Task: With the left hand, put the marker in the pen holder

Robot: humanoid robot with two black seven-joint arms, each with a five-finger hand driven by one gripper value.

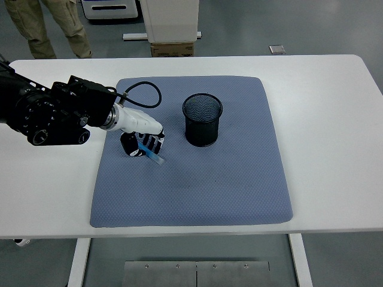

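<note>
Left arm in from the left edge, black w/ bulky joints, a black cable (pixel 143 89) looping off the wrist. Left hand (pixel 142 139) is white/black, sits over the left part of the blue-grey mat (pixel 197 179), fingers curled down round the blue marker (pixel 151 152). Marker held at an angle, its near-right end poking out below the fingers, low over the mat; can't tell if that tip touches the fabric. Grip looks closed on it, thumb side toward the left.

Pen holder (pixel 202 119) = black mesh cup, upright, on the mat's far-centre part, to the right of the hand and apart from it. Nothing seen inside it, tho the mesh is dark. Marker not in the holder yet.

Mat lies flat on the white table (pixel 335 137), covers the middle; table bare to the right of it. Right arm not in shot.

Far side, beyond the table: a person's legs (pixel 45 27) in khaki trousers at top left, standing on the grey floor. White pillar/stand base (pixel 170 21) at top centre w/ a cardboard box (pixel 172 49) at its foot. Small square plate (pixel 277 49) on the floor further right.
</note>
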